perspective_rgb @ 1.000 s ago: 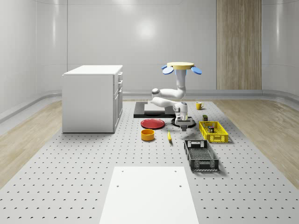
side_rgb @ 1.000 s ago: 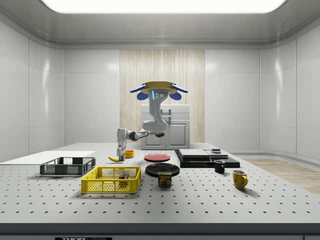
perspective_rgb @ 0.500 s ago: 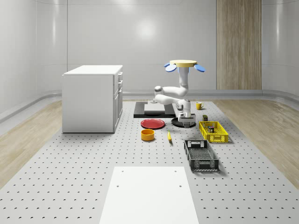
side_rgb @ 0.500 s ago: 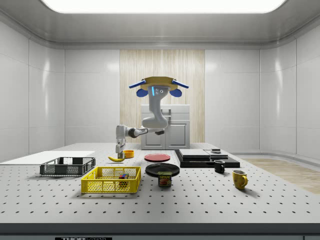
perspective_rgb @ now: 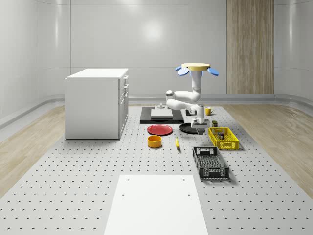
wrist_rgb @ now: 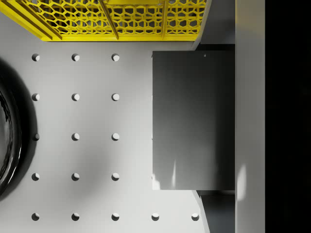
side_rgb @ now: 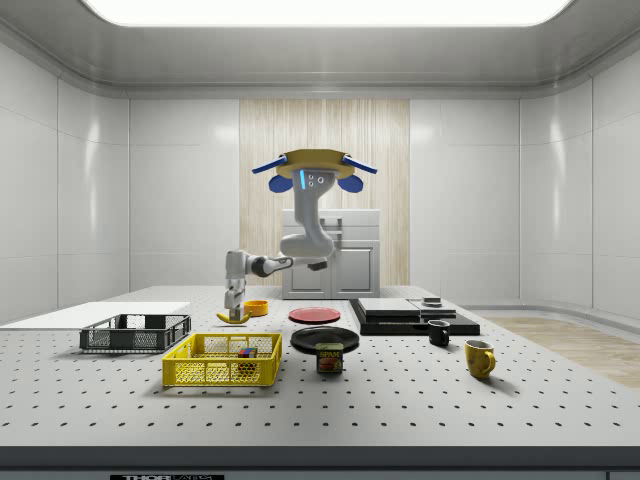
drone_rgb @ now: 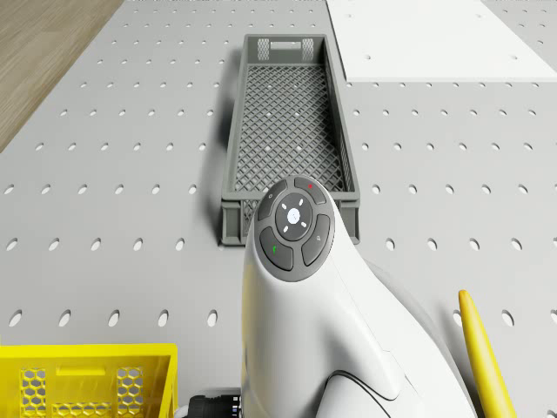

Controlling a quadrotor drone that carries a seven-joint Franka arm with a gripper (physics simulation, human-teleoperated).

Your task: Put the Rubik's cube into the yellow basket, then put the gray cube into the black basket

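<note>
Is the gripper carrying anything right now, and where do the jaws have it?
Yes: the gray cube sits in the gripper, the jaws clamped on two opposite side faces, above the table beside the yellow basket.

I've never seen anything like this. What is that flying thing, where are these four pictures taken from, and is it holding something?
It is a drone carrying a jointed arm that ends in a two-finger gripper. The drone hovers above the table, and the gripper hangs beside the yellow basket. Two pictures come from fixed cameras, one looking down on the scene and one at its side. One comes from the drone's body, one from the arm's wrist. The wrist view shows a gray cube held in the gripper. The Rubik's cube lies in the yellow basket, and the black basket stands nearby.
</note>
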